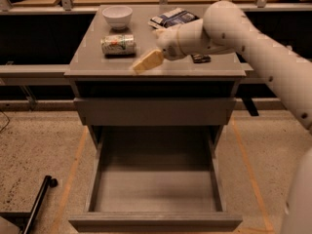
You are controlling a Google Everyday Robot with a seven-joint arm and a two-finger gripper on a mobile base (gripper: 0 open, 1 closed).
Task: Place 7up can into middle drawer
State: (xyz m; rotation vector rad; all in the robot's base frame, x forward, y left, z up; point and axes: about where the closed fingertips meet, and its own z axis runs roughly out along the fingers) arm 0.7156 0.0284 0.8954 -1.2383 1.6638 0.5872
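The 7up can (118, 45) lies on its side on the cabinet top (92, 66), in the half nearer the view's left, with its long axis running side to side, roughly parallel to the front edge. Your gripper (147, 61) hangs just beside it, off the can's right-hand end and a little nearer the front edge, not touching. The claw is wide apart. To reach the can you would go left and slightly back, and I judge a grasp across the can's short width suits best. The white bowl (117, 16) stands behind the can, near but apart, while the dark packet (173, 17) sits behind the wrist. The middle drawer (155, 222) stands pulled out below, under the closed drawer front (155, 111), with nothing in the way
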